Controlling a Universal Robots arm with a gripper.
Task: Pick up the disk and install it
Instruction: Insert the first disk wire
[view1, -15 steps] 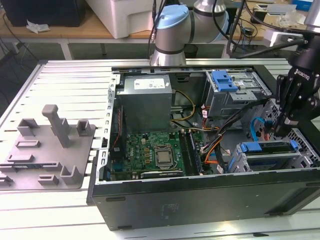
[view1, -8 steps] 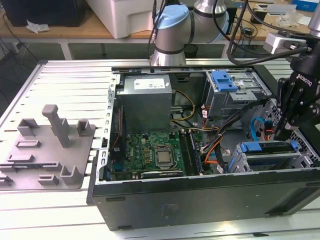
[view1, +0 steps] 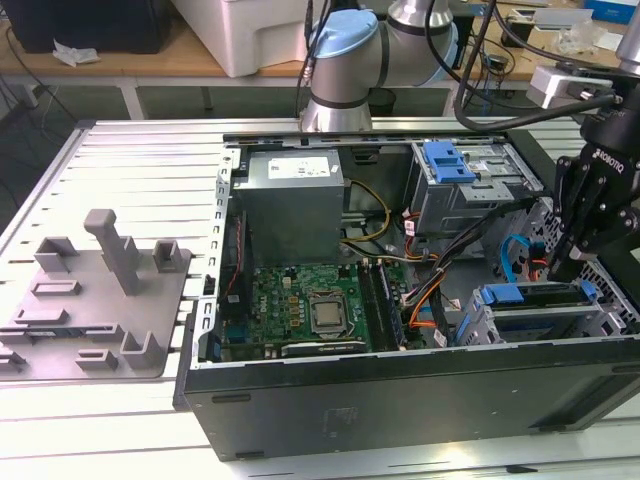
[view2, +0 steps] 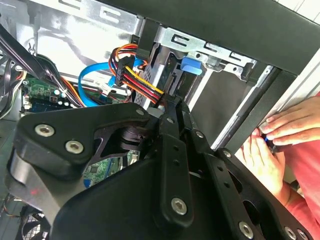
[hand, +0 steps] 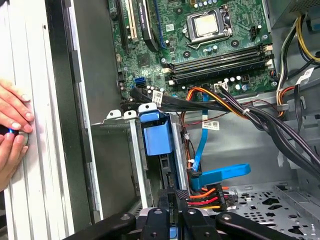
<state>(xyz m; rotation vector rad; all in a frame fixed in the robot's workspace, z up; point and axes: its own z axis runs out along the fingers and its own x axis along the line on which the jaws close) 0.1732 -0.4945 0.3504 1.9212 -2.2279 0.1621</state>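
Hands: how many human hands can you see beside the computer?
2: a first hand and a second hand, close together just outside the case; more may be hidden.

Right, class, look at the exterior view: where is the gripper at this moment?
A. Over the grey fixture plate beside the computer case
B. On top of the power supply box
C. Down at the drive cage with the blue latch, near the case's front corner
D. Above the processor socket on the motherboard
C: in the exterior view the gripper is down at the drive cage on the exterior view's right, away from the motherboard and the power supply box.
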